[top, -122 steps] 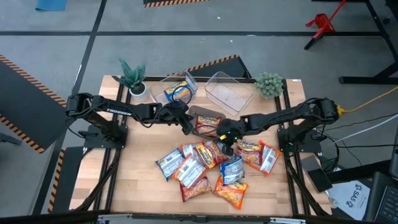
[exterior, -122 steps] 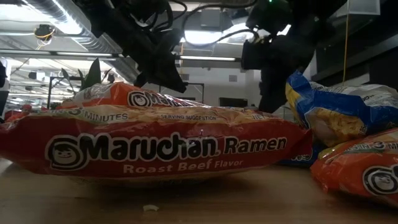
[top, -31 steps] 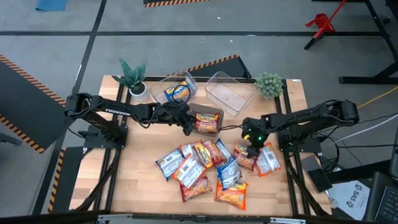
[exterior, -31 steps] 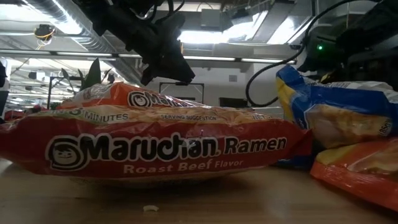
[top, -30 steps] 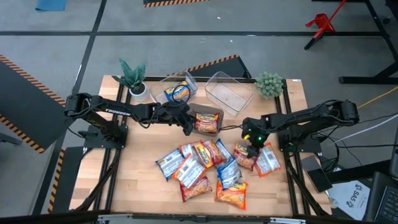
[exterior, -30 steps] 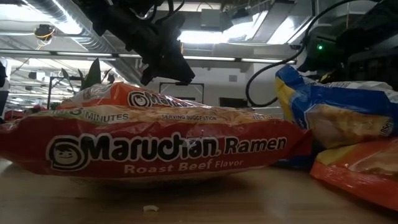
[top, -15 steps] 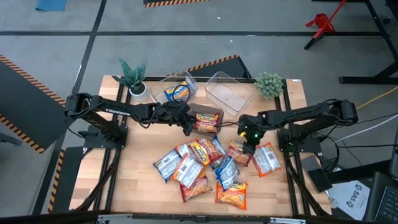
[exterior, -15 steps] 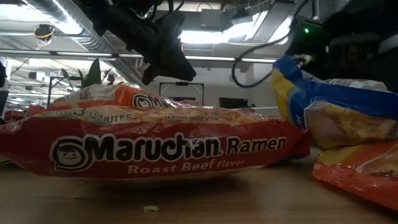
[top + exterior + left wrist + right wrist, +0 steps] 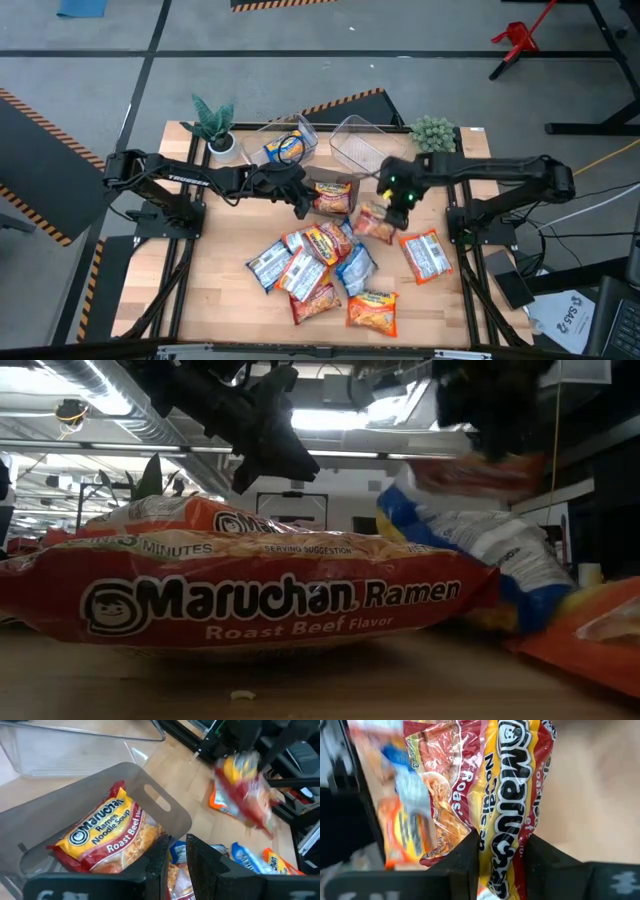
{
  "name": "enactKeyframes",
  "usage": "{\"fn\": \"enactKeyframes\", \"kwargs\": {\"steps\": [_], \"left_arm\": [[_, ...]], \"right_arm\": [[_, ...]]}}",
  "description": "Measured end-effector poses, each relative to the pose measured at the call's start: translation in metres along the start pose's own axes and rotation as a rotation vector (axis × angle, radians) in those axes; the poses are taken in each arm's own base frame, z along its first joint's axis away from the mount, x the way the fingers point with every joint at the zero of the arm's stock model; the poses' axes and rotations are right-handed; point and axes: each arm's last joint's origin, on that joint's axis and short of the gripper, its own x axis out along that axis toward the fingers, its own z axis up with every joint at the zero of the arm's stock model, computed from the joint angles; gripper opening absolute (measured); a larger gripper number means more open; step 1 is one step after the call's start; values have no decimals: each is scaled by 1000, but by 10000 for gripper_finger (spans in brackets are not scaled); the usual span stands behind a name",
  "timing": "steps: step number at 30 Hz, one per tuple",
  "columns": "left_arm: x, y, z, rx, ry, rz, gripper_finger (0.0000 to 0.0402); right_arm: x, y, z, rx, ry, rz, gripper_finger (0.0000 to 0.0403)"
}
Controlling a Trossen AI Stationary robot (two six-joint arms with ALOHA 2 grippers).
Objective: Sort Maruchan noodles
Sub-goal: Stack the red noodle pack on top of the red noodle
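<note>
From the high view we've got the right gripper (image 9: pixel 392 203) just right of centre, pinched shut on a red-and-yellow crinkly plastic Roast Beef ramen packet (image 9: pixel 376 224) that dangles off the table, just beside the smoky grey plastic bin (image 9: pixel 330 194) in the middle of the frame. The left gripper (image 9: pixel 300 200) sits at that bin's left edge, fingers nearly together with nothing in them. The rest of the loose pile of flat noodle packets (image 9: pixel 325 265) is lower centre, with two clear plastic bins (image 9: pixel 365 147) up top, one of them holding a yellow-and-blue packet. In the low view a big red Roast Beef wrapper (image 9: pixel 250 595) spans the left and middle of the frame, but we can still see the arms and other packets around it; the lifted packet is only a blur at upper right and the bins are hidden. The left wrist view shows the grey bin already holding one red-and-yellow packet (image 9: pixel 105 837) at centre left, with the carried one smeared at upper right. The right wrist view shows the dark fingers (image 9: pixel 465 852) clamping the packet's lower edge. We'd say do this step by carrying the packet fully over the grey bin's rim before letting go, since it hangs low and could catch the wall or the left arm. Can't tell how much room is left in there.
</note>
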Motion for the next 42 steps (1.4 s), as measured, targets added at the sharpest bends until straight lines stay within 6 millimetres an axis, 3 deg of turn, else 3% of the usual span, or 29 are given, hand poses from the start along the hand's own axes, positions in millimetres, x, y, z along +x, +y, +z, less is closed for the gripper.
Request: {"fn": "enactKeyframes", "kwargs": {"steps": [4, 7, 14, 23, 33, 42], "left_arm": [[-3, -1, 2, -6, -9, -9, 58], [-4, -1, 2, -25, 5, -14, 58], [-20, -4, 8, -29, 3, -35, 58], [-55, -6, 19, -33, -62, 12, 58], [-60, -6, 22, -34, -97, 36, 58], [-60, -5, 21, -32, -101, 75, 58]], "right_arm": [[-26, -2, 20, -83, -152, -100, 95], [-32, -13, 36, -123, -223, -151, 95], [-7, -52, 84, -147, -186, -114, 95], [18, -63, 137, -309, -73, -100, 95], [47, -77, 139, -331, 49, -90, 95], [51, -79, 142, -337, 35, -74, 95]]}}
